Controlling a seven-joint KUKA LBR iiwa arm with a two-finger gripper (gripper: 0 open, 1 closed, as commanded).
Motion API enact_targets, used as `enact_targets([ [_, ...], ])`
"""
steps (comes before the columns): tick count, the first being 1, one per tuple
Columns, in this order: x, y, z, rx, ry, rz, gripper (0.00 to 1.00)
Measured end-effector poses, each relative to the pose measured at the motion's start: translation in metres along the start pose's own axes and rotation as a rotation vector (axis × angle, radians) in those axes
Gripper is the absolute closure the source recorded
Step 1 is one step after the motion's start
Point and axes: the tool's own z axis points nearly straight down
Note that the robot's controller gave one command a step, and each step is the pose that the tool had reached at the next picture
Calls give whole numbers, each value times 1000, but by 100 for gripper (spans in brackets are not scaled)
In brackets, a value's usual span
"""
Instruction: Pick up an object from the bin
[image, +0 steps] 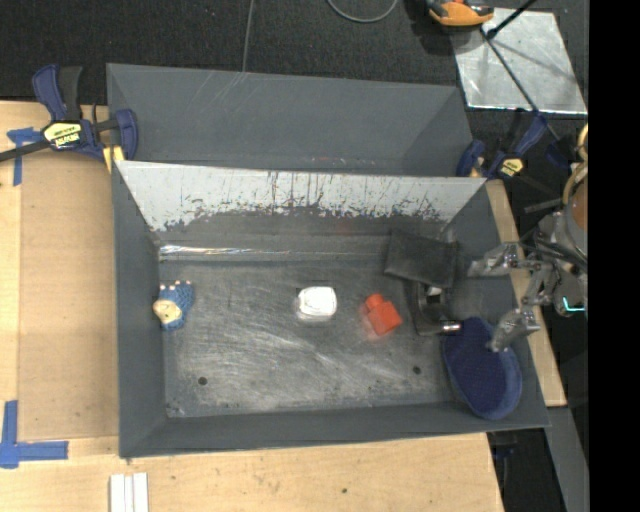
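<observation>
My end effector (437, 318) sits low at the right of the bin (300, 422), just beside a dark blue cloth; I cannot tell how wide it stands. A white lump (317, 303) lies mid-floor.

Scratched matt grey metal bin (250, 365), smooth white plastic-looking lump (317, 303), matt orange block (380, 314), dark blue cloth (482, 375) lower right
</observation>
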Motion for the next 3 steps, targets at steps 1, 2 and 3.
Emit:
enact_targets([
  [1, -11, 30, 135, 1, -19, -13, 0],
  [2, -56, 104, 145, -4, -6, 142, 0],
  [3, -56, 100, 145, 0, -7, 145, 100],
])
